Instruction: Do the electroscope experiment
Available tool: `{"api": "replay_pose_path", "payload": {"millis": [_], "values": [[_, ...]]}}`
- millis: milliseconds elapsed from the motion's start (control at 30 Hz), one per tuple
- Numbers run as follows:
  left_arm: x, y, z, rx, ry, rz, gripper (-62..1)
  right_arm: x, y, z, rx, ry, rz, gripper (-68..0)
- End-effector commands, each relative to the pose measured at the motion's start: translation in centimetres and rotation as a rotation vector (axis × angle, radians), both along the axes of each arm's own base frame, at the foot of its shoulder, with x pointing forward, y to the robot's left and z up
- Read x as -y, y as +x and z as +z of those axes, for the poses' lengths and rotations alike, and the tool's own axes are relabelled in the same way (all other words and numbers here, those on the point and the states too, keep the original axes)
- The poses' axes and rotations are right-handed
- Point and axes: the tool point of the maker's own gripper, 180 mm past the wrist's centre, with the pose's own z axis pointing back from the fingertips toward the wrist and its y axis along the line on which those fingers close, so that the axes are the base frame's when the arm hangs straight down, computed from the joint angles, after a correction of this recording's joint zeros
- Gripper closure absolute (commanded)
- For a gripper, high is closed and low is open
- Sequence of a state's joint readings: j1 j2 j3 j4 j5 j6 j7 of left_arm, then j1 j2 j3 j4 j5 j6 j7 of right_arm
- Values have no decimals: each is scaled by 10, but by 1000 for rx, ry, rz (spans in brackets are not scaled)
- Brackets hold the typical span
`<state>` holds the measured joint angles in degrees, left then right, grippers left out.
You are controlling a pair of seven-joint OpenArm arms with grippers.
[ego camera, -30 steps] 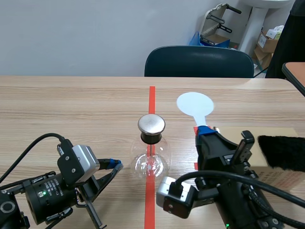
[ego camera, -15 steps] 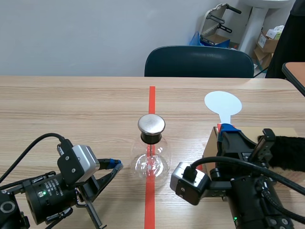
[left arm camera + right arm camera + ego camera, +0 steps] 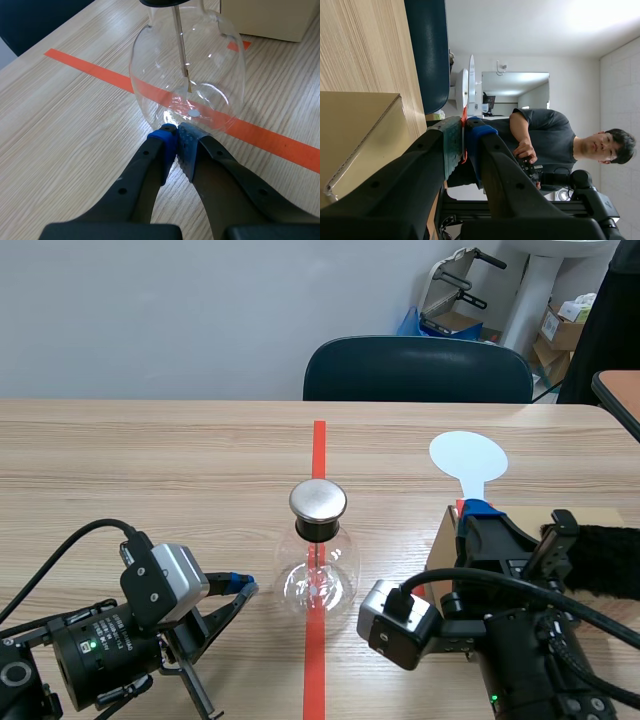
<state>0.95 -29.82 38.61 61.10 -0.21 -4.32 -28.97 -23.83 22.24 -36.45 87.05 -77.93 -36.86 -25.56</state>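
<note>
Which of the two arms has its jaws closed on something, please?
The right arm: its jaws clamp the white paddle. The left arm has jaws shut empty, tips at the glass flask.

The light wood-grain table (image 3: 150, 460) bore an orange-red tape line (image 3: 318, 440) running down its middle, away from the robot. A round glass electroscope flask (image 3: 317, 570) with a metal cap stood upright on that line. To the flask's right, near it but not touching, a tan cardboard box (image 3: 438, 540) sat on the tabletop, only partly visible.
</note>
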Motion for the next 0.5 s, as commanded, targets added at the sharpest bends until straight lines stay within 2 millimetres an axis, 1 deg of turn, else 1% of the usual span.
{"api": "replay_pose_path", "payload": {"millis": [0, 467], "values": [[3, 5, 11, 28, -29, 3, -27, 3, 4, 8, 31, 7, -8, -17], [3, 4, 9, 23, -29, 3, -27, 3, 4, 8, 31, 7, -8, -17]]}}
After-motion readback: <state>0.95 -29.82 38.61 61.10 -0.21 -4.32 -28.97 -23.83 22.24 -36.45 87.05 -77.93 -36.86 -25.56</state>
